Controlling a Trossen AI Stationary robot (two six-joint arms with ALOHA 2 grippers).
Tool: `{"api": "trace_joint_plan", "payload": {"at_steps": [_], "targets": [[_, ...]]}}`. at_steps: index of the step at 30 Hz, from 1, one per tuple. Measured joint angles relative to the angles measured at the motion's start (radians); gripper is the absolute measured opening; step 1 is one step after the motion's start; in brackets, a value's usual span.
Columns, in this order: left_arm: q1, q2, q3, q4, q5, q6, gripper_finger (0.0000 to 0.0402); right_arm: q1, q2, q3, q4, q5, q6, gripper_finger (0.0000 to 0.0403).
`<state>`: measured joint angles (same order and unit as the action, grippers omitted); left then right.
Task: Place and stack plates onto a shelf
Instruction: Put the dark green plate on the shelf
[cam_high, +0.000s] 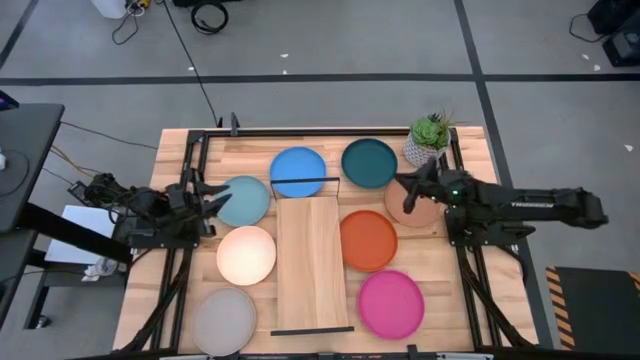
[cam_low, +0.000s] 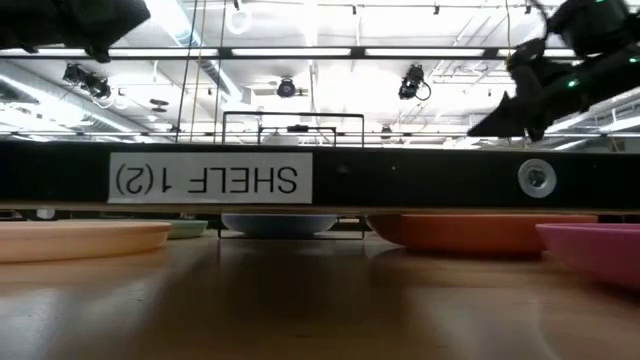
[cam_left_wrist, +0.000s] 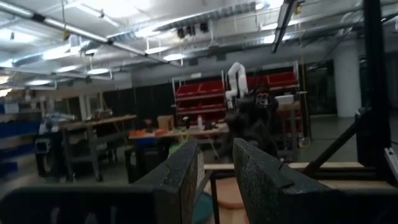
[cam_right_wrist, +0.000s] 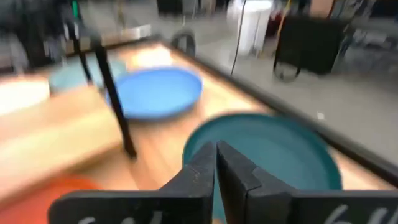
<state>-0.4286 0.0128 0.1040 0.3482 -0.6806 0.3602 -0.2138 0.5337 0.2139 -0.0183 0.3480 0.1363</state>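
The shelf (cam_high: 314, 265), a light-wood plank on black wire end frames, runs near to far along the table's middle. Left of it lie the light teal plate (cam_high: 245, 200), cream plate (cam_high: 246, 255) and grey plate (cam_high: 224, 320). The blue plate (cam_high: 298, 172) and dark teal plate (cam_high: 368, 163) lie at its far end. The orange plate (cam_high: 368, 240) and magenta plate (cam_high: 390, 303) lie on its right. The tan plate (cam_high: 428, 213) is partly hidden under my right arm. My left gripper (cam_high: 212, 200) (cam_left_wrist: 214, 152) is open beside the light teal plate's left rim. My right gripper (cam_high: 408, 197) (cam_right_wrist: 216, 152) is shut and raised in the air (cam_low: 505, 115), between the dark teal and tan plates.
A green plant in a white pot (cam_high: 428, 140) stands at the far right corner, just beyond my right gripper. The shelf's far wire frame (cam_high: 305, 180) crosses over the blue plate. All plates lie flat on the slatted tabletop (cam_high: 180, 150), and none lies on the shelf's plank.
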Motion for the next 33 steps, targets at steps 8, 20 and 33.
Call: {"api": "trace_joint_plan", "payload": {"at_steps": [8, 20, 33], "targets": [[0.0, 0.0, 0.0, 0.03, 0.008, 0.043, 0.011, 0.002, 0.362, 0.162, -0.117, 0.0, -0.082, 0.0087], [0.0, 0.0, 0.0, 0.038, -0.004, 0.071, 0.011, 0.001, 0.81, 0.366, -0.12, 0.021, -0.309, 0.0189], [0.0, 0.0, 0.0, 0.028, -0.007, 0.071, 0.011, -0.074, 0.986, 0.388, -0.114, 0.054, -0.389, 0.0118]]}}
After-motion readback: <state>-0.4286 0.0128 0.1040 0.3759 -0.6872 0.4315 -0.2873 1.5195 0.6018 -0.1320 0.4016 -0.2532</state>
